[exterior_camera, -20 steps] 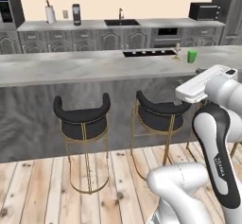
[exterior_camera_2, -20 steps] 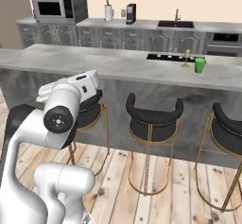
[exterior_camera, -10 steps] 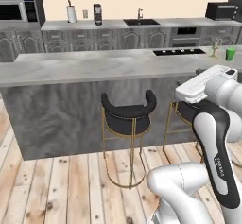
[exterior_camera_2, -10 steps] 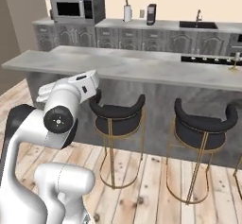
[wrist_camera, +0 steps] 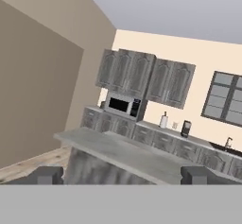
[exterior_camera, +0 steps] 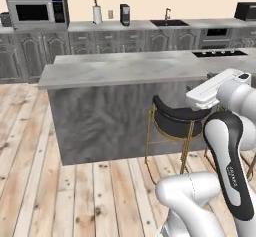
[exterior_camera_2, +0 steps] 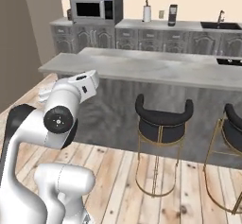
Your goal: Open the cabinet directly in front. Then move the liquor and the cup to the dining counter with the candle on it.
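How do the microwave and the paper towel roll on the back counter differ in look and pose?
The microwave is a wide, low box with a dark window and silver frame; the paper towel roll is a narrow white cylinder standing upright. The microwave is set in under the wall cabinets, while the paper towel roll stands free on the counter top, to the right of it. Both are along the back wall, behind the dining counter.

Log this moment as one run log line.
phase: base driving along dining counter | jaws: open, empty | cabinet: doors shut | stool: at counter
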You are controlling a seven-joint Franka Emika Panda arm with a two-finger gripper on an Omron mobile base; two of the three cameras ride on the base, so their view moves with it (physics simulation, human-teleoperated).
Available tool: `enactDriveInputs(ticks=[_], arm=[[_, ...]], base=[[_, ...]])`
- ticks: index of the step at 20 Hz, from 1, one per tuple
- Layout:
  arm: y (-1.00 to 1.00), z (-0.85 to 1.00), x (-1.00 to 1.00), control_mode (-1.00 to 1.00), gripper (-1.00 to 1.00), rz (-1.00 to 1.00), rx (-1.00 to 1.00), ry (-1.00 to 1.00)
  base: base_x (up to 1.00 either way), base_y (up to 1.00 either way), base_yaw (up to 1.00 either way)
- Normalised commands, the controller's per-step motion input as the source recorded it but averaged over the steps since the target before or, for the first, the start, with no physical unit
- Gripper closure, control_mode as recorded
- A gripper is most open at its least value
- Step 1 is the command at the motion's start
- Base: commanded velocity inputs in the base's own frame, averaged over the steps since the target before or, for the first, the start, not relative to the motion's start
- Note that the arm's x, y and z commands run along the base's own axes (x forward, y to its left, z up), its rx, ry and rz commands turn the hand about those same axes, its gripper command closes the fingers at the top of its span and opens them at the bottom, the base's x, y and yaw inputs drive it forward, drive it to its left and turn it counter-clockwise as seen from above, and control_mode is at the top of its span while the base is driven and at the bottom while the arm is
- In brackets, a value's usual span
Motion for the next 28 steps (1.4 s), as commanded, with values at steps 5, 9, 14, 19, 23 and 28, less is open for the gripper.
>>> enactDriveInputs(ticks=[5, 9, 14, 19, 23, 28], arm=[[0.0, 0.0, 0.0, 1.0, -1.0, 0.0, 0.0, 0.0], [0.0, 0.0, 0.0, 1.0, -1.0, 0.0, 0.0, 0.0], [0.0, 0.0, 0.0, 1.0, -1.0, 0.0, 0.0, 0.0], [0.0, 0.0, 0.0, 1.0, -1.0, 0.0, 0.0, 0.0], [0.0, 0.0, 0.0, 1.0, -1.0, 0.0, 0.0, 0.0], [0.0, 0.0, 0.0, 1.0, -1.0, 0.0, 0.0, 0.0]], base=[[0.0, 1.0, 0.0], [0.0, 1.0, 0.0], [0.04, 1.0, 0.0], [0.07, 1.0, 0.0], [0.08, 1.0, 0.0], [0.24, 1.0, 0.0]])
